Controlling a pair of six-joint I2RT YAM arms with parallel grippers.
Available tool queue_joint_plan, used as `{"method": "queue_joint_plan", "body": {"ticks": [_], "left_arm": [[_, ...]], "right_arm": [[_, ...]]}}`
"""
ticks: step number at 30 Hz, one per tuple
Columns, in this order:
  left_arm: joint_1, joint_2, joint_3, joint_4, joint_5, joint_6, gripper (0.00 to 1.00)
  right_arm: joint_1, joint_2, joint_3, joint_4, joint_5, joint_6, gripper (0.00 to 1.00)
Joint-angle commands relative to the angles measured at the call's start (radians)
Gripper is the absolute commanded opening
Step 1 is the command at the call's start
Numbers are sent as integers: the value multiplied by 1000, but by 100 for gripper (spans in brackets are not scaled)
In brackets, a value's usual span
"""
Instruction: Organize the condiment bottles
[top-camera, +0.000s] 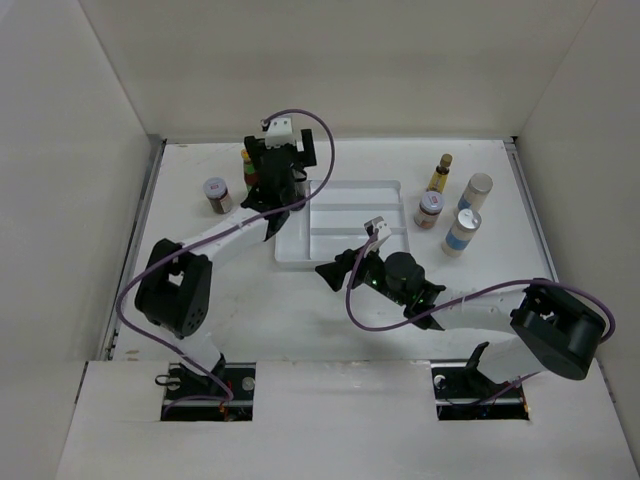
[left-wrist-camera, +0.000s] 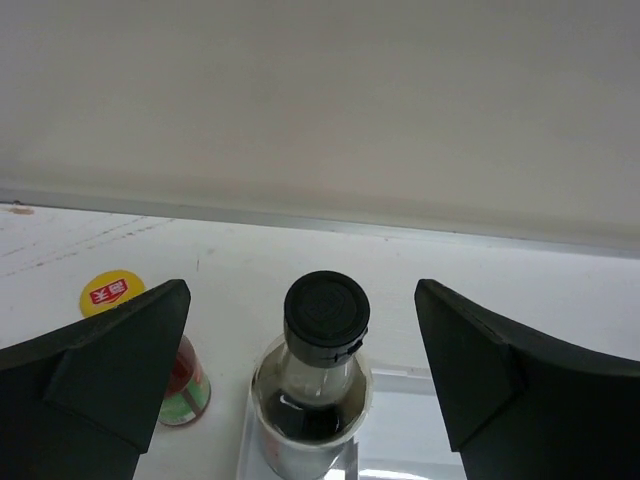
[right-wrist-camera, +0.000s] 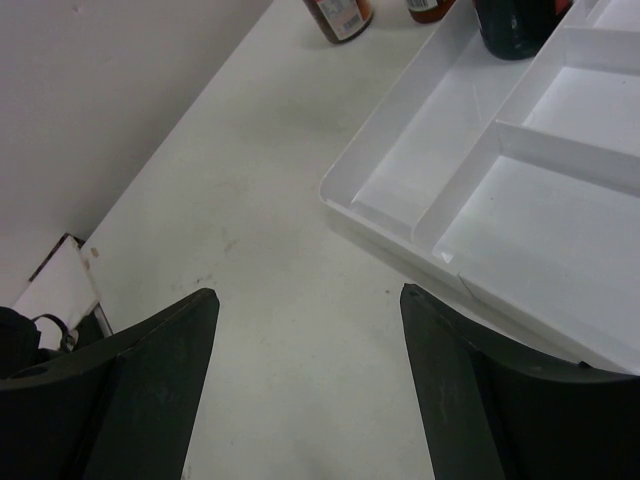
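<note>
White-walled tabletop (top-camera: 260, 310); left gripper (top-camera: 272, 192) jaws apart, flanking black-capped bottle (left-wrist-camera: 325, 375) standing in tray (top-camera: 330, 245) far-left corner; right gripper (top-camera: 338, 268) spread, empty, beside tray; yellow-capped bottle (top-camera: 246, 165), jar (top-camera: 216, 194), amber bottle (top-camera: 440, 173) plus three silver-lidded neighbours outside tray; mostly undone.

White tray (top-camera: 345, 228) sits mid-counter, a touch toward the back, lying flat and square to the counter's edges. Raised ribs split it into several compartments, and the right wrist view shows its near corner and two long dividers clearly. The counter (top-camera: 250, 315) is white, with faint grey scuffs beside that tray corner. A metal strip (left-wrist-camera: 300, 222) runs along its far edge, under the plain back wall (top-camera: 330, 70). Pale side walls box it in, and a white board (top-camera: 330, 420) with two cut-outs covers the near edge.
</note>
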Motion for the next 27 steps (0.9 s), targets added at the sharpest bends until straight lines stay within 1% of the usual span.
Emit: {"method": "queue_joint_plan", "body": {"ticks": [1,4,7,9,10,11,12,13,15,17,20,27], "left_arm": [[-7,-186,-45,68,-25,-8,100],[2,-317,-90,0,-14,-55,100],[41,-383,-130,-56,19,-92,99],[74,-389,-146,-109,50,-132,89],[91,-385,-153,-130,58,-157,80],[106,-379,-156,-155,64,-181,68],[120,-368,-154,-181,71,-201,62],[137,-354,-150,-207,82,-215,59],[163,-311,-127,-254,107,-232,60],[192,-238,-72,-320,127,-241,64],[210,-152,7,-385,145,-230,65],[232,-43,96,-385,144,-217,67]], "right_arm": [[-13,-12,5,65,-7,8,80],[-13,-14,4,65,-7,8,80],[-13,-6,8,65,-7,9,81],[-11,-6,10,65,-7,9,81],[-11,-6,10,65,-7,8,81],[-11,-4,10,65,-7,8,81],[-13,-1,10,65,-7,11,81],[-13,-1,10,65,-7,12,81],[-13,-9,8,60,-7,12,81],[-11,-9,8,62,-7,11,82],[-11,-3,11,59,-7,11,82],[-10,-4,13,58,-10,9,83]]}}
